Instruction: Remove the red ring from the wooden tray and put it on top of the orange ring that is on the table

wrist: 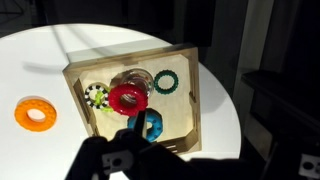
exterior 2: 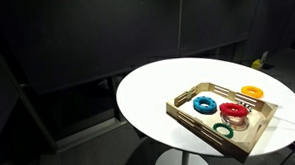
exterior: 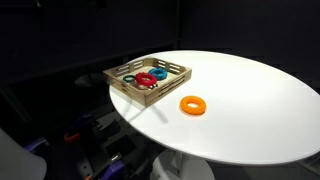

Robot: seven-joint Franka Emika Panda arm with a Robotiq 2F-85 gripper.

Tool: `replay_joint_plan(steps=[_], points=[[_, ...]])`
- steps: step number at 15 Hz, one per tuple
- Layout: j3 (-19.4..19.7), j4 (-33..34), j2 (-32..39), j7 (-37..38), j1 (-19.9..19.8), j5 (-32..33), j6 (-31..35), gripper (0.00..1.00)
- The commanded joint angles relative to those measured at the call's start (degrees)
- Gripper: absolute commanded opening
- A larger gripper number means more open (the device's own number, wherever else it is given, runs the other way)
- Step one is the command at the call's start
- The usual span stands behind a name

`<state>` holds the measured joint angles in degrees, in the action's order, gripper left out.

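The red ring [wrist: 127,97] lies in the wooden tray [wrist: 178,115], between a blue ring [wrist: 150,126] and a dark green ring [wrist: 166,81]. The tray stands near the edge of the white table [exterior: 250,100]. The orange ring [wrist: 35,113] lies flat on the table beside the tray. Both exterior views show the red ring [exterior: 147,79] [exterior 2: 232,110] and the orange ring [exterior: 192,104] [exterior 2: 252,91]. My gripper [wrist: 118,152] is only a dark silhouette at the bottom of the wrist view, above the tray's near end by the blue ring. Its jaws are too dark to read. It holds nothing that I can see.
A black-and-white ring [wrist: 96,96] and a clear ring-like object [wrist: 137,77] also lie in the tray. The table edge curves close past the tray [exterior 2: 205,130]. The surroundings are dark, with clutter below the table [exterior: 90,135].
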<state>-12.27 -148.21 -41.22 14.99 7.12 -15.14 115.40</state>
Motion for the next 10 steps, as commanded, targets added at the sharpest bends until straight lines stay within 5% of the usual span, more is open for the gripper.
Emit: replay_joint_plan(steps=[1,10], points=[[-0.07,4.44,6.42,2.11,-2.5,1.93,2.13,1.0],[-0.17,5.55,17.75,5.78,-3.98,5.79,5.34,1.0]])
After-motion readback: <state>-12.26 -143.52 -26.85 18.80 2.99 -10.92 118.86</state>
